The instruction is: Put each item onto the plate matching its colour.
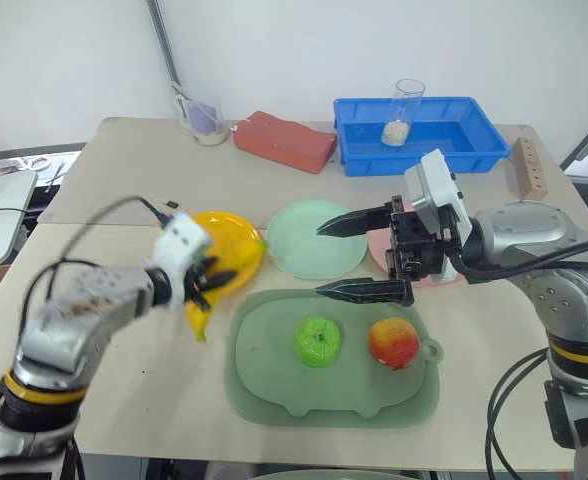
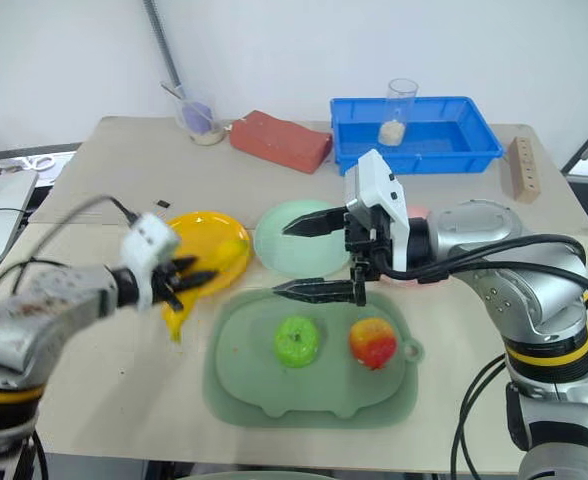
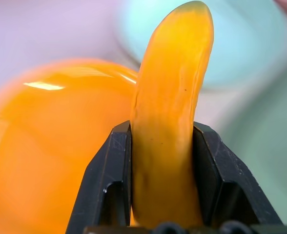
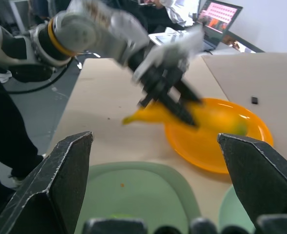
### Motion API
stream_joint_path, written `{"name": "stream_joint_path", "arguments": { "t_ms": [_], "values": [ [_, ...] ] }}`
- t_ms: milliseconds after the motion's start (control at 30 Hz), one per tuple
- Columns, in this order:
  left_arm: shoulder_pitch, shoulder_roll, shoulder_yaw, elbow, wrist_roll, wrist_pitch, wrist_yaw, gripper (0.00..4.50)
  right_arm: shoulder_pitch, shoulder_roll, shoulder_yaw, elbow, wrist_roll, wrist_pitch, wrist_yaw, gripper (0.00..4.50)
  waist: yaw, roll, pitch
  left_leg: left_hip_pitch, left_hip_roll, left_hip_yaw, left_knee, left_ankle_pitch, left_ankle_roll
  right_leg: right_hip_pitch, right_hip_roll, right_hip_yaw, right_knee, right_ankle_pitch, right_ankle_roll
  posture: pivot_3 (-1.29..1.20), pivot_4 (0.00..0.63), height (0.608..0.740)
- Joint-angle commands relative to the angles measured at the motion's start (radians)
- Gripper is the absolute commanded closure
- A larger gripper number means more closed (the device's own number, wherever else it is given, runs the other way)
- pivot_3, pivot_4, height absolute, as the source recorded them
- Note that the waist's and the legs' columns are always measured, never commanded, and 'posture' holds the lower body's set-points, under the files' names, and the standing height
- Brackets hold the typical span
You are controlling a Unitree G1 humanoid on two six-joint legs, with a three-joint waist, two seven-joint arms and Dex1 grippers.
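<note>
Desk (image 1: 124, 180): beige, holds three plates.
Left gripper (image 1: 206, 275): squeezes the banana (image 1: 214, 290) over the yellow plate (image 1: 236, 238).
Right gripper (image 1: 359, 257): spread wide, nothing in it.

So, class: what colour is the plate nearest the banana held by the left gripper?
Bright yellow plate; the banana looks alike. Best seen in the left eye view.
</note>
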Motion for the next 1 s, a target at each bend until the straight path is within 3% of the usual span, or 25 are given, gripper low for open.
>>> {"name": "stream_joint_path", "arguments": {
  "t_ms": [33, 200, 433, 567, 733, 867, 1000],
  "values": [
    [-0.041, 0.021, -0.012, 0.148, 0.095, -0.085, 0.024, 3.34, -0.035, 0.01, 0.037, -0.009, -0.05, -0.034, -0.006, 0.0, -0.001, 0.002, -0.001, 0.0, 0.0, 0.0, 0.0, 0.0, 0.0, 0.0, 0.0, 0.0, 0.0, 0.0, 0.0, 0.0, 0.15, 0.74],
    [-0.088, -0.041, -0.067, 0.264, 0.173, -0.196, 0.041, 3.34, -0.077, 0.052, 0.056, 0.028, -0.091, -0.029, -0.042, 0.0, 0.0, 0.002, -0.001, -0.001, 0.0, -0.003, 0.0, 0.0, 0.0, -0.002, 0.001, 0.0, 0.002, 0.0, 0.0, 0.0, 0.15, 0.74],
    [-0.101, -0.05, -0.048, 0.306, 0.191, -0.276, -0.001, 0.05, -0.059, 0.037, 0.052, 0.037, -0.124, -0.037, -0.028, 0.0, 0.006, 0.0, -0.001, -0.002, 0.0, -0.003, 0.002, 0.0, 0.0, -0.002, 0.001, 0.0, 0.004, 0.0, 0.0, 0.0, 0.15, 0.74],
    [-0.102, -0.005, -0.012, 0.272, 0.145, -0.331, -0.11, 0.05, -0.036, 0.01, 0.057, 0.029, -0.132, -0.031, -0.008, 0.0, 0.002, 0.0, -0.001, -0.002, 0.0, -0.003, 0.001, 0.0, 0.0, -0.002, 0.001, 0.0, 0.006, 0.0, 0.0, 0.0, 0.15, 0.74],
    [0.025, 0.066, 0.008, 0.04, -0.042, -0.397, -0.422, 0.05, 0.019, -0.032, 0.083, 0.006, -0.141, -0.044, 0.045, 0.0, 0.0, 0.001, -0.002, -0.001, 0.0, -0.001, 0.001, 0.0, 0.0, -0.002, 0.001, 0.0, 0.006, 0.0, 0.0, 0.0, 0.15, 0.74],
    [0.112, 0.076, -0.056, -0.114, -0.096, -0.484, -0.578, 0.05, 0.049, -0.078, 0.027, -0.026, -0.092, -0.002, 0.072, 0.0, 0.002, 0.001, -0.002, 0.0, 0.0, -0.001, 0.0, 0.0, 0.0, -0.002, 0.001, 0.0, 0.007, 0.0, -0.001, 0.0, 0.15, 0.74],
    [0.148, 0.056, -0.172, -0.128, -0.036, -0.575, -0.649, 0.05, 0.122, -0.224, -0.053, -0.12, -0.011, 0.064, 0.134, 0.0, 0.005, 0.001, -0.002, -0.001, 0.0, -0.001, 0.002, 0.0, 0.0, -0.001, 0.001, -0.001, 0.005, 0.0, -0.001, 0.0, 0.15, 0.74]
  ]
}}
